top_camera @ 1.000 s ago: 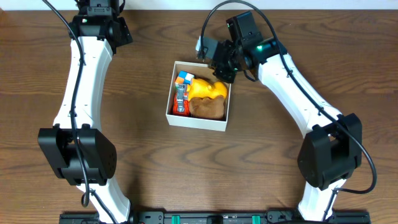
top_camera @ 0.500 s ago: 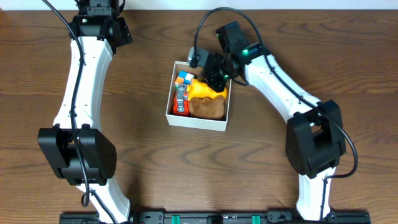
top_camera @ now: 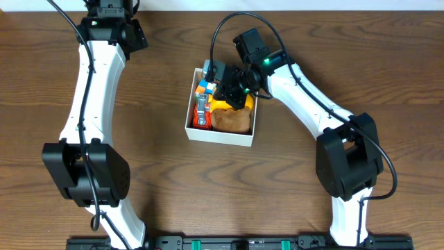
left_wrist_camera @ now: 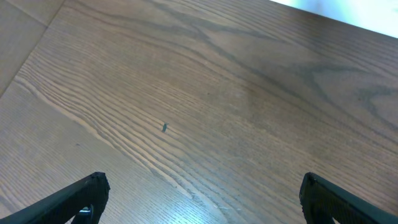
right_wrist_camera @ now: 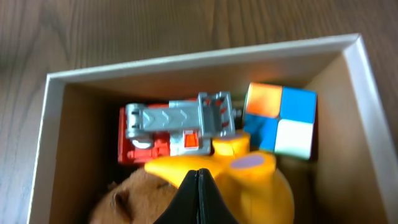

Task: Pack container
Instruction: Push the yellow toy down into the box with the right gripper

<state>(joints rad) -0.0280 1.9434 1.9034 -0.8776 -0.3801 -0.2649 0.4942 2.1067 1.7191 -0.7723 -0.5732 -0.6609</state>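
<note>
The container (top_camera: 218,137) is a square white box with a brown inside, at the table's middle. It holds a yellow duck toy (right_wrist_camera: 261,186), a brown plush (right_wrist_camera: 134,199), a red and grey toy truck (right_wrist_camera: 171,124) and a coloured cube (right_wrist_camera: 280,118). My right gripper (right_wrist_camera: 198,177) is shut with nothing between its fingers, and its tips hover just over the yellow toy. In the overhead view it (top_camera: 225,87) sits over the box's far part. My left gripper (left_wrist_camera: 202,193) is open and empty over bare wood, far from the box.
The left arm (top_camera: 97,69) stretches along the table's left side up to the far left corner. The right arm (top_camera: 312,104) reaches in from the right. Brown wooden table (top_camera: 152,173) lies all round the box.
My right gripper has moved down from over the box's far edge to above the toys inside it. The left arm has not moved.
</note>
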